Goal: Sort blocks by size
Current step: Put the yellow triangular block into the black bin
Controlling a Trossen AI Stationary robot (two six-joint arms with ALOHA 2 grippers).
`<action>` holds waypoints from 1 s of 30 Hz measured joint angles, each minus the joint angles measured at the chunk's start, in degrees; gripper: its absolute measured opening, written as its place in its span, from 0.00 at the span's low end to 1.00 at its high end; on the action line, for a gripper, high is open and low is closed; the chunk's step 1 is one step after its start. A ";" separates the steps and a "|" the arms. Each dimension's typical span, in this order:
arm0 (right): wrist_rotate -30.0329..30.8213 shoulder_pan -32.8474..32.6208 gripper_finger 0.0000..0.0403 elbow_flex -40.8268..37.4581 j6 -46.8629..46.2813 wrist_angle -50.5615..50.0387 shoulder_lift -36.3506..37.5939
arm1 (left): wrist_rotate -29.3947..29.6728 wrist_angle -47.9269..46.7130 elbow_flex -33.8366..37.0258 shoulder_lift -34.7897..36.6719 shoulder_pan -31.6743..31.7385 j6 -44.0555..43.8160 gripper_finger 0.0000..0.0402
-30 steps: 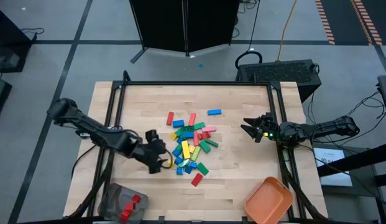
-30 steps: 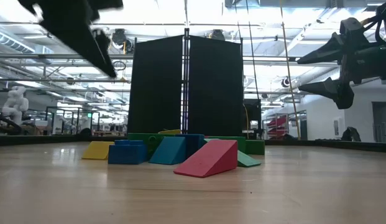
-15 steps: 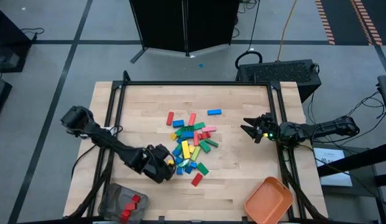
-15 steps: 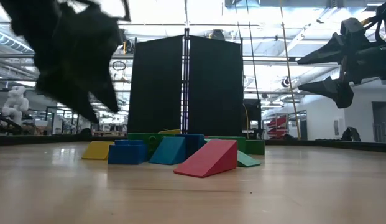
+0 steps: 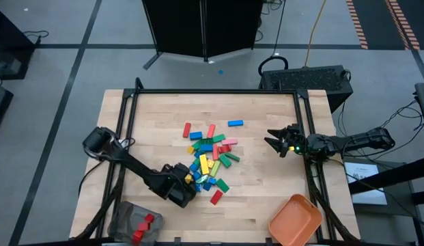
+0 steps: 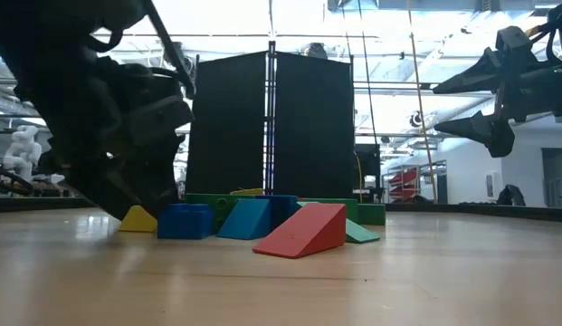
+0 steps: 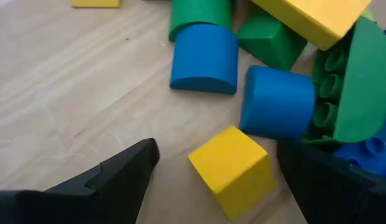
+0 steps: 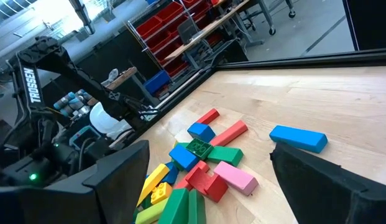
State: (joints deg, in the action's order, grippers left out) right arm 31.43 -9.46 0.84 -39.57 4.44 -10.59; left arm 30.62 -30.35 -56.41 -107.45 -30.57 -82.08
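You've barely begun: most blocks sit heaped mid-table, a few red ones in the grey container at the near-left corner. Your left gripper straddles a small yellow block, fingers spread; the right gripper waits spread at the right edge.

One word can be read: "TROSSEN", in white capital letters running lengthwise along a dark metal link of the left robot arm, seen in the right wrist view beyond the far edge of the light wooden table. No other text, label, number or sign is legible in any of the views.
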 joint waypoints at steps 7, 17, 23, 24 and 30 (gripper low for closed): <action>-0.01 -0.01 0.82 0.00 0.00 0.01 -0.13 | 0.57 -1.37 -0.01 -2.24 0.07 -3.07 0.71; -0.01 -0.01 0.82 0.01 -0.01 -0.01 -0.31 | -3.81 -1.68 0.42 1.84 -0.07 -3.38 0.31; -0.01 -0.01 0.82 0.00 1.20 0.00 -0.35 | -8.72 -3.12 0.65 8.40 -0.43 -2.85 0.31; -0.01 0.00 0.82 0.00 1.24 -0.01 -0.35 | -9.09 -3.43 0.63 9.99 -0.53 -1.76 0.31; 0.02 -0.01 0.82 0.00 1.29 -0.01 -0.35 | -12.72 -4.10 0.56 21.31 -3.81 7.19 0.31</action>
State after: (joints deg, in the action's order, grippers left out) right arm 31.44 -9.47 0.84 -38.28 4.43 -10.94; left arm 17.90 -34.45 -55.86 -86.14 -34.37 -74.89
